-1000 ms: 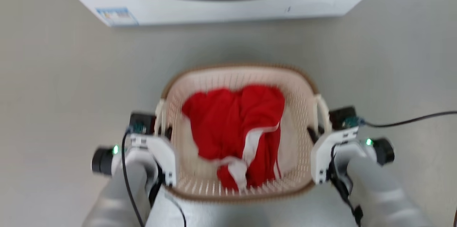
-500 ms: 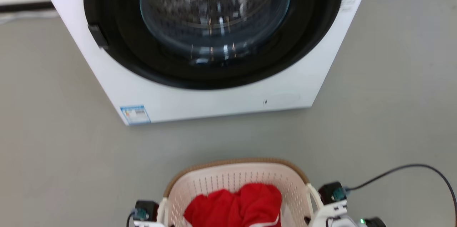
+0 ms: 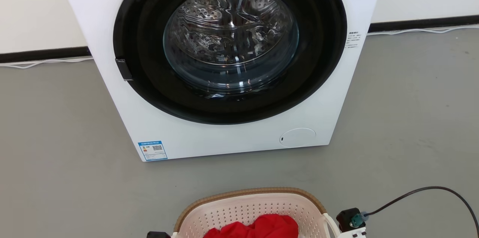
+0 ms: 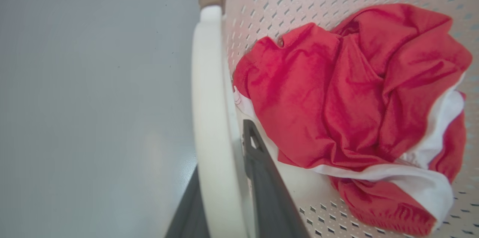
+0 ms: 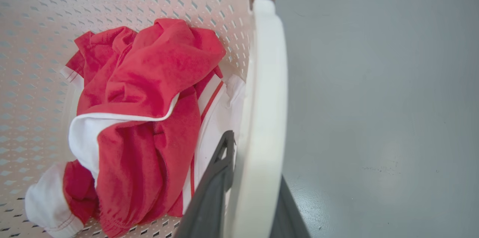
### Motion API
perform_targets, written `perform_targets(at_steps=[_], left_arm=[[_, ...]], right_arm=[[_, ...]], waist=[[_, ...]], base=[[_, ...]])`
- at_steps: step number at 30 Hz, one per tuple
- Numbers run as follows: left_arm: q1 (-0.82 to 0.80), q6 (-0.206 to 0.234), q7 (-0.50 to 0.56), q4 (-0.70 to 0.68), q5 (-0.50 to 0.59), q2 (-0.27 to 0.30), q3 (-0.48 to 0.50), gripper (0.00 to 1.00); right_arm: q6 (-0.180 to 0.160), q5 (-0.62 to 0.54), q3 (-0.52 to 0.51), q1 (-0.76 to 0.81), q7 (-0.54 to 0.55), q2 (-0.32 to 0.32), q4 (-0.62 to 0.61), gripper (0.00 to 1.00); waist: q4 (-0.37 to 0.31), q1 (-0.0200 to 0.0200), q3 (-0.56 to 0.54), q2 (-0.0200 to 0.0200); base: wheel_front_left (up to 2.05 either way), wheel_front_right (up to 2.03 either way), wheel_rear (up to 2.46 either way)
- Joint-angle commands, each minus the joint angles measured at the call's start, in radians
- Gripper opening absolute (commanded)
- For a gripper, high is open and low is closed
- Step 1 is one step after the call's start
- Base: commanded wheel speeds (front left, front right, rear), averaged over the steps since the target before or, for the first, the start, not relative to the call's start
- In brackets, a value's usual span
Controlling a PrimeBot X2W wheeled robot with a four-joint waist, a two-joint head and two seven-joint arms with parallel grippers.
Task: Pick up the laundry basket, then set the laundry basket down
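Grey floor (image 3: 56, 155); left gripper (image 4: 224, 163) and right gripper (image 5: 256, 163) each closed on a laundry basket (image 3: 247, 208) handle (image 4: 209, 81); uneven arm motion may slip one loose.

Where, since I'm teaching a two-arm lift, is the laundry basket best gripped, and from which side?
The laundry basket's white loop handles: left tool on the left handle, right tool on the right handle, from above, one finger each side. Each loop stands off the perforated wall, leaving a finger gap.
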Motion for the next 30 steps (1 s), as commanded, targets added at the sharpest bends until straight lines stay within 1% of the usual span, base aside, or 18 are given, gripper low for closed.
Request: perform_targets(at_steps=[1, 16, 30], left_arm=[[-0.013, -0.005, -0.010, -0.031, -0.009, -0.011, 0.002, 0.00], [-0.033, 0.011, -0.025, -0.020, -0.094, -0.011, -0.089, 0.00], [-0.057, 0.014, -0.044, 0.003, -0.138, -0.011, -0.145, 0.00]], right_arm=[[0.017, 0.003, 0.026, -0.019, -0.014, 0.025, -0.023, 0.00], [0.017, 0.036, 0.057, -0.029, -0.033, 0.025, -0.002, 0.00], [0.017, 0.069, 0.079, -0.040, -0.048, 0.025, 0.008, 0.00]], waist=[[0.004, 0.0000, -0.003, -0.0001], [0.007, 0.0000, -0.002, -0.0001], [0.020, 0.0000, 0.014, -0.0001]], base=[[0.00, 0.00, 0.00], [0.00, 0.00, 0.00], [0.00, 0.00, 0.00]])
